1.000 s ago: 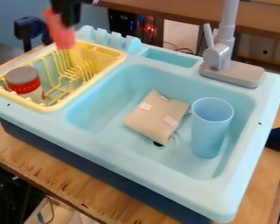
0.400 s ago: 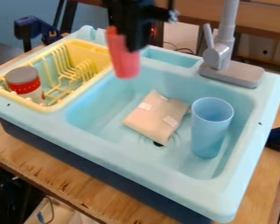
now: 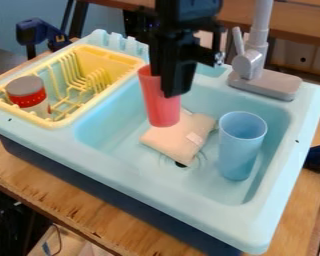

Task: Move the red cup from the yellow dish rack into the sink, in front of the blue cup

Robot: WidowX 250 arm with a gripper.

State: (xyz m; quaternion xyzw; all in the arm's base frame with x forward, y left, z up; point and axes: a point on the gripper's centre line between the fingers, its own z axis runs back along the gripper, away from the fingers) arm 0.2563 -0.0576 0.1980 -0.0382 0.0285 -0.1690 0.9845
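One red plastic cup, open end up and leaning slightly, is held in the black gripper above the light blue toy sink. The gripper hangs from the top edge of the view. Its fingers are closed on the right-hand part of the cup as seen here, pinching it near the rim; how much space lies between them cannot be told.

The step in hand appears to be holding the cup over the basin. Its base overlaps the upper left of a beige pouch with white patches; whether the two touch cannot be told. A next move with the cup would seem to call for a firm pinch, a steady angle and care around the pouch, since setting the base on that soft, uneven top could tip it.

The pouch lies on the basin floor beside the dark drain. To its right, a taller light blue cup stands upright. On the left side of the sink sits a yellow dish rack, holding a jar with a gray top and red band. A gray faucet rises at the back. The sink rests on a wooden table.
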